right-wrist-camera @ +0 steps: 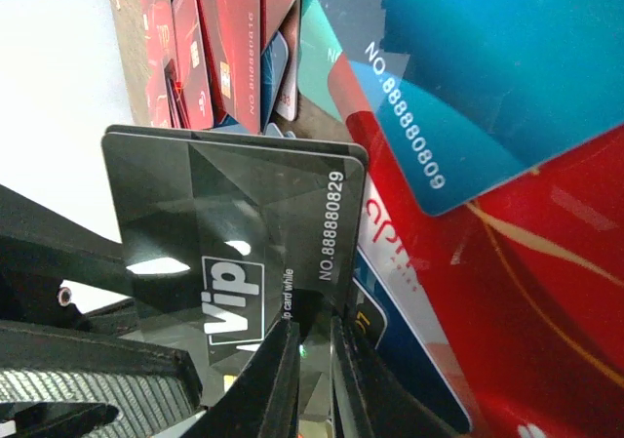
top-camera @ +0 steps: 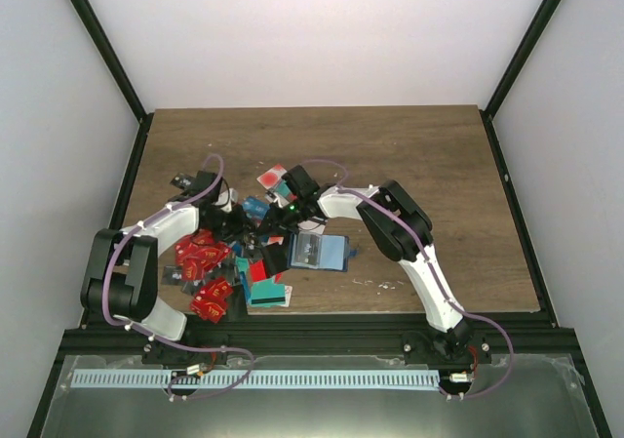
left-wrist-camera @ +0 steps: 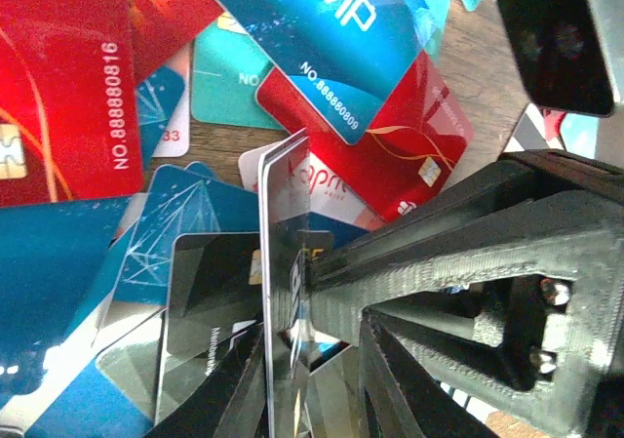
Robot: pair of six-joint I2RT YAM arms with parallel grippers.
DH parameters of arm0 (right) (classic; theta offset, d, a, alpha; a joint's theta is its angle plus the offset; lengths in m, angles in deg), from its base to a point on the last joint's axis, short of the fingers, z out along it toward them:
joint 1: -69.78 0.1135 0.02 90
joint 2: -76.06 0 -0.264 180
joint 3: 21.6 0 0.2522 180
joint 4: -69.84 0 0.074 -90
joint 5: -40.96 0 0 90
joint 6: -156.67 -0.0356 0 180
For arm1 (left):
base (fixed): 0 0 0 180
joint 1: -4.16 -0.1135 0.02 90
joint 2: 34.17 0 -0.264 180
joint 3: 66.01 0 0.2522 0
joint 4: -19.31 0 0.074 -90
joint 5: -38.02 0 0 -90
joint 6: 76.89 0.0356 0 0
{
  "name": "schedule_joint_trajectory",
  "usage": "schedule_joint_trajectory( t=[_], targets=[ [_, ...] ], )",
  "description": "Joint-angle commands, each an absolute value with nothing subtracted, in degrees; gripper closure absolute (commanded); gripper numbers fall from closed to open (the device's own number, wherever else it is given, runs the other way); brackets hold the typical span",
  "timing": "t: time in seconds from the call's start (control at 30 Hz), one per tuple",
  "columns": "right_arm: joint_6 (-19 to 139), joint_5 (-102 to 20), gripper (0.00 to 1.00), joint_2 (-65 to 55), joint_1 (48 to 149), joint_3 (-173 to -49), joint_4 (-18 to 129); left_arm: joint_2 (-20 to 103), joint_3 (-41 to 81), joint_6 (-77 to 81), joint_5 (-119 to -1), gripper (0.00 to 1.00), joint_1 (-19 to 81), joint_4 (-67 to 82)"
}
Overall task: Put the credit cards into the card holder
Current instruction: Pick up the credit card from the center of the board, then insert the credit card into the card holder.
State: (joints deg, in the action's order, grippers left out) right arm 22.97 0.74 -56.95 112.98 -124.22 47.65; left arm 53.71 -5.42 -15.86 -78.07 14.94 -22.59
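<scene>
The wooden surface [top-camera: 439, 165] carries a loose heap of cards [top-camera: 210, 262], mostly red with some teal, spread left of centre. Both arms bend inward and meet over this heap. The blue holder [top-camera: 327, 253] lies open on the surface at the heap's right edge, just below the right arm's wrist. Two black cards [right-wrist-camera: 234, 223], stacked, stand on edge above the heap. The right pincer [right-wrist-camera: 314, 360] is nearly closed, pinching them at one edge. The left pincer [left-wrist-camera: 288, 292] is narrow too, its fingers [left-wrist-camera: 409, 262] closing on the same cards from either side. A blue VIP card [left-wrist-camera: 322, 38] lies flat beneath.
</scene>
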Motion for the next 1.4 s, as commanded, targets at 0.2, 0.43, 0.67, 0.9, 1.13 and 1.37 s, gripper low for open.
schedule_joint_trajectory(
  t=[0.2,0.43,0.67,0.9,1.13,1.37],
  targets=[
    [22.13,0.58,0.87,-59.12,113.93,-122.9,45.7,53.19,-5.59,-15.42,-77.77,0.91,15.12,-21.09],
    [22.78,0.28,0.87,-57.91,113.37,-123.07,45.46,52.15,-4.12,-13.22,-73.5,0.96,15.14,-25.09],
    [27.13,-0.84,0.83,-48.97,110.61,-122.39,43.05,46.88,-0.94,-9.78,-79.1,0.96,15.32,-30.95],
    [29.56,-5.06,0.78,-33.4,105.24,-108.72,42.81,44.58,-0.67,-9.23,-88.93,0.96,20.34,-28.02],
    [29.18,-9.04,0.77,-17.99,99.29,-86.38,45.46,48.93,-0.05,-11.62,-96.02,0.96,29.34,-19.75],
    [28.71,-10.26,0.77,-11.27,97.82,-75.67,47.59,56.54,1.24,-11.23,-97.46,0.96,34.59,-16.15]
  ],
)
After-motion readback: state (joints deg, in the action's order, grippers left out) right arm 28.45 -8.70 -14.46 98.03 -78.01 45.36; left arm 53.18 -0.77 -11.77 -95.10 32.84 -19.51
